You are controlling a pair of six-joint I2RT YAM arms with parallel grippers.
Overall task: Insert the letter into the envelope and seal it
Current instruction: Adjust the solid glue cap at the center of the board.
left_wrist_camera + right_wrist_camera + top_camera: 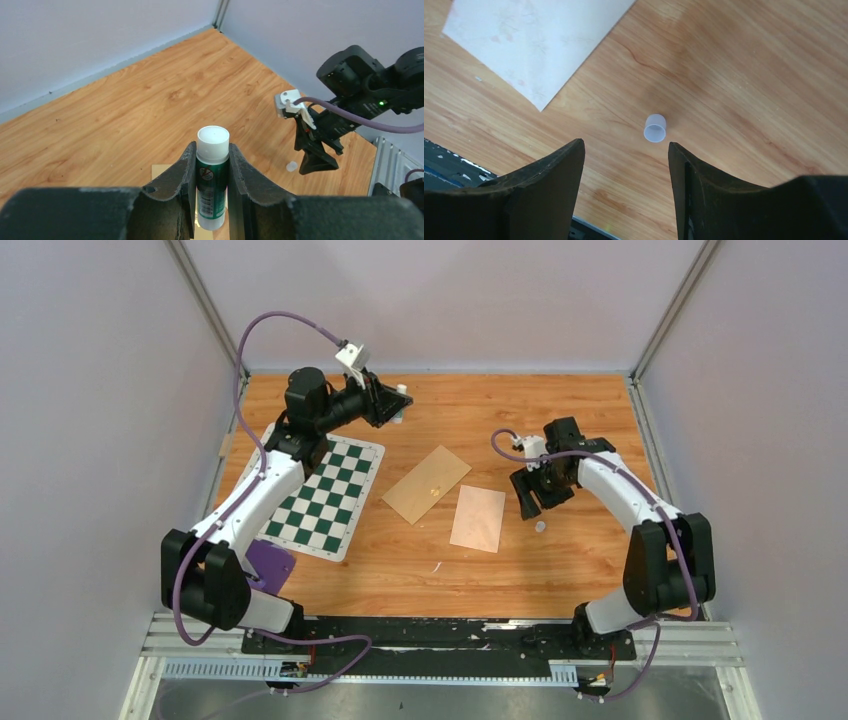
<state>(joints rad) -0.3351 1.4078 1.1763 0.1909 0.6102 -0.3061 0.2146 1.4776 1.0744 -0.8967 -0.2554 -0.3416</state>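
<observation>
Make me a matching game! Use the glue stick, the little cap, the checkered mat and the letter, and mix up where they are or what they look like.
Things:
1. glue stick
2. little cap
3. checkered mat
4. letter

Clues:
A. lying on the wood by the open right tool
B. green and white squares
C. clamped in the left tool
D. flat beside the tan envelope

Pairs: 1-C, 2-A, 3-B, 4-D
</observation>
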